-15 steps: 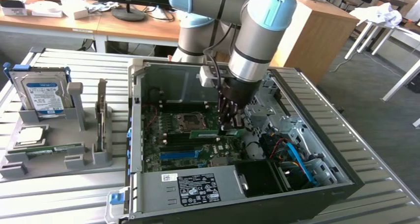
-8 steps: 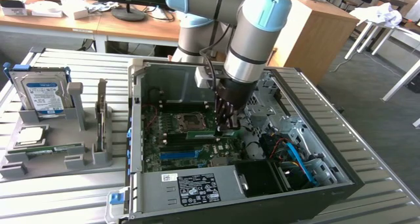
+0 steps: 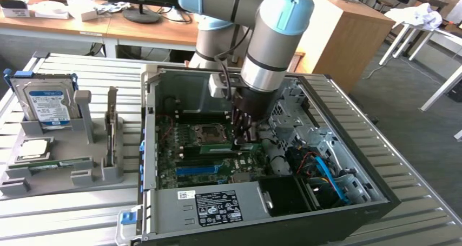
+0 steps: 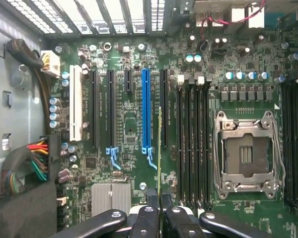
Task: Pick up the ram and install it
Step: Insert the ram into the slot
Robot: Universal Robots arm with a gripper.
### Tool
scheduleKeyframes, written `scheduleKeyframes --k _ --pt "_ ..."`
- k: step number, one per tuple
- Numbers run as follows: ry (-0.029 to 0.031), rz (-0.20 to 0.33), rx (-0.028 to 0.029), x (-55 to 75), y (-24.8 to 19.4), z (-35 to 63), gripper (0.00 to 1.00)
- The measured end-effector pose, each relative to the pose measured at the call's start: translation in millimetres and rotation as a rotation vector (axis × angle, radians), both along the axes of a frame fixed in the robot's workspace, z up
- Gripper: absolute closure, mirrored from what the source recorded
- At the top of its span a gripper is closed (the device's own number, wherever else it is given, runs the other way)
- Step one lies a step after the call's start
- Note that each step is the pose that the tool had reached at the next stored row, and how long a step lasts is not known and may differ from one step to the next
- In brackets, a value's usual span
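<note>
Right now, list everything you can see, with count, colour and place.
computer case: one, black, open on the table
motherboard: one, green, inside the case
blue slot: one, blue, on the motherboard
power supply: one, grey, in the case
rack: one, grey, exterior view's left
hard drive: one, silver, upright in the rack
upright card: one, grey, in the rack
ram: one, green, in the pincer over the motherboard
arm: one, grey and blue, reaching into the case
pincer: one, black, shut on the ram

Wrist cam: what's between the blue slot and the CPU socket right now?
Wrist view: past the blue slot, the ram edge-on in the gripper, then black memory slots before the CPU socket.
</note>
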State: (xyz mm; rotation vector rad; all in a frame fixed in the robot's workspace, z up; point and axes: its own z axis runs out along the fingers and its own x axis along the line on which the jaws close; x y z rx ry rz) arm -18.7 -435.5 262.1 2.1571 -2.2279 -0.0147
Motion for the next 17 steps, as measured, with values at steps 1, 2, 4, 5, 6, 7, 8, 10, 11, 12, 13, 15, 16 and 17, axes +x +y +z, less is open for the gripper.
scheduleKeyframes --k 1,2,4,5,6,7,8,10,11,12,13,15,16,17 --pt "0.0 0.0 0.0001 -0.9 0.6 -0.5 0.87" --pt "-0.0001 0.0 0.0001 -1.7 1.3 -0.9 0.87" --pt "-0.0001 0.0 0.0002 -2.9 3.2 -1.7 0.87" --pt "0.0 0.0 0.0 -3.6 4.1 -2.1 0.87" --pt "-0.0001 0.0 0.0001 -4.3 5.1 -2.6 0.87" --pt "-0.0001 0.0 0.0001 -5.1 6.0 -3.0 0.87" --pt "-0.0001 0.0 0.0001 -5.8 6.6 -3.4 0.87" --pt "-0.0001 0.0 0.0002 -7.2 7.6 -4.3 0.87" --pt "-0.0001 0.0 0.0001 -7.9 7.9 -4.6 0.87" --pt "0.0 0.0 -0.0002 -8.7 8.2 -5.0 0.87" --pt "0.0 0.0 -0.0002 -9.8 8.5 -5.5 0.87" --pt "-0.0001 0.0 -0.0003 -11.9 9.2 -6.7 0.87" --pt "0.0 0.0 -0.0003 -13.2 9.5 -7.3 0.87" --pt "-0.0001 0.0 -0.0003 -14.6 9.9 -7.9 0.87"
